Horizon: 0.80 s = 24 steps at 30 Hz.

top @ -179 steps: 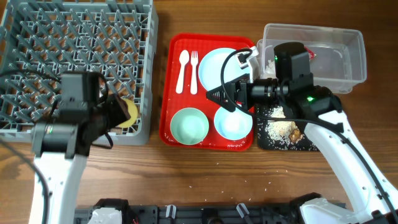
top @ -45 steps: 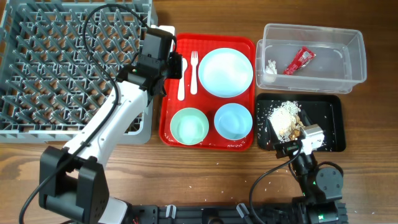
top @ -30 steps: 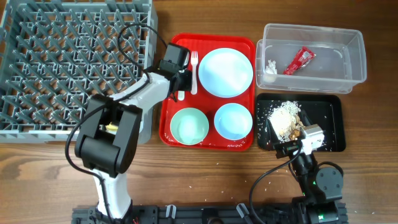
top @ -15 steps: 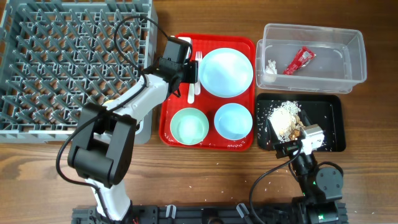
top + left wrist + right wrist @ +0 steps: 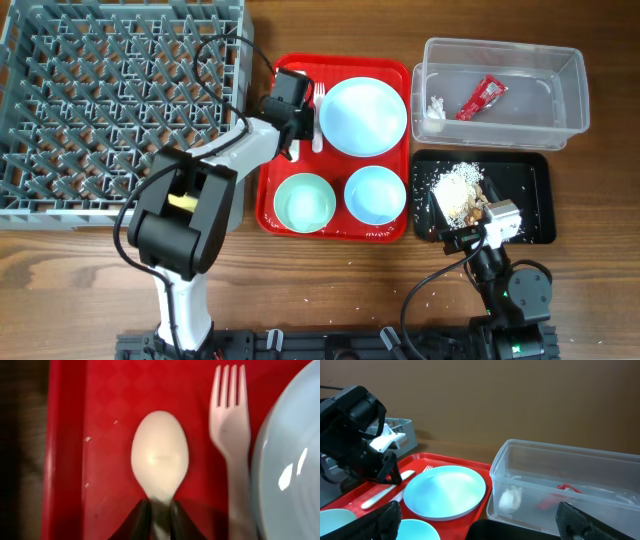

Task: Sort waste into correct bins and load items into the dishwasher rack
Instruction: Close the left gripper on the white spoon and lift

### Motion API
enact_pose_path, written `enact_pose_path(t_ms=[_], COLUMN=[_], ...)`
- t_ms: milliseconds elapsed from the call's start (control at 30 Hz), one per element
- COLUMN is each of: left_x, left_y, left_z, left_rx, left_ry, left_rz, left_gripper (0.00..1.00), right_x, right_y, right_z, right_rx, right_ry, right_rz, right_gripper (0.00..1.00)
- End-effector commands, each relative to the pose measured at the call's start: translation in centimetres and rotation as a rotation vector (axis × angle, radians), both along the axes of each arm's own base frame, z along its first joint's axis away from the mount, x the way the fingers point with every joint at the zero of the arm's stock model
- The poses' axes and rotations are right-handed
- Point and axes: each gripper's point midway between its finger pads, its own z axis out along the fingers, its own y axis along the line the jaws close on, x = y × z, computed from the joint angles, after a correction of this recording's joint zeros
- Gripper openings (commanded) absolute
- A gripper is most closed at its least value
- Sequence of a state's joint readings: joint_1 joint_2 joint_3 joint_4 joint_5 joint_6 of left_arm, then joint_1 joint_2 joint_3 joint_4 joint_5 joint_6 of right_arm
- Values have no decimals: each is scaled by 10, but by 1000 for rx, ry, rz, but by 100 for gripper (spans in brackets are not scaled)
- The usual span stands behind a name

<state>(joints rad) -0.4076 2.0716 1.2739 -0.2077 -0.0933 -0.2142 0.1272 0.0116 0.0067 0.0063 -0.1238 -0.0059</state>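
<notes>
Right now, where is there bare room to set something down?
Free: wood in front of the red tray; right half of the black tray; right end of the tub, past the wrapper. Crowded: the red tray, holding plate, bowls, fork, spoon and left gripper.

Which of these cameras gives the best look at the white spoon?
The left wrist view: the spoon fills the frame, its bowl clear, the left fingers closed on its neck. From overhead the arm hides most of it. The right wrist view shows only a thin white sliver on the red tray.
</notes>
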Motion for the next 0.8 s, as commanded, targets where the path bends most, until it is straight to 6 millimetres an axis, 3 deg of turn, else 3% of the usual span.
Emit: enact_pose_path(t_ms=[0,167,400,467,533,600,667,767], left_x=[-16,-10,-13,-13,-15,-17,-16,-17], left_y=[14,11,12,12,13,16,24,36], left_z=[-16,19,48,56,54,50,34,10], left_rx=[64,34,22,15,20,28,66,114], left_ry=[57,-9,-36,-51,-41,-26,-4,37], left_rz=[21,23,23,23,22,26,48,74], left_gripper=[8,4,4,12,34,36,43,41], right_x=[-1,-1,-1,-1,-1,-1,-1,-1], right_y=[1,1,1,1,1,1,1,1], right_z=[2,2,2,2,2,2,2,2], right_rx=[-12,-12,-12,-12,-12,-12,-12,-12], right_ry=[-14,-14,-14,-15,-14,-14,-14,-14], right_rz=[6,6,6,6,6,6,6,6], right_gripper=[99,100,100,100,100,100,100,100])
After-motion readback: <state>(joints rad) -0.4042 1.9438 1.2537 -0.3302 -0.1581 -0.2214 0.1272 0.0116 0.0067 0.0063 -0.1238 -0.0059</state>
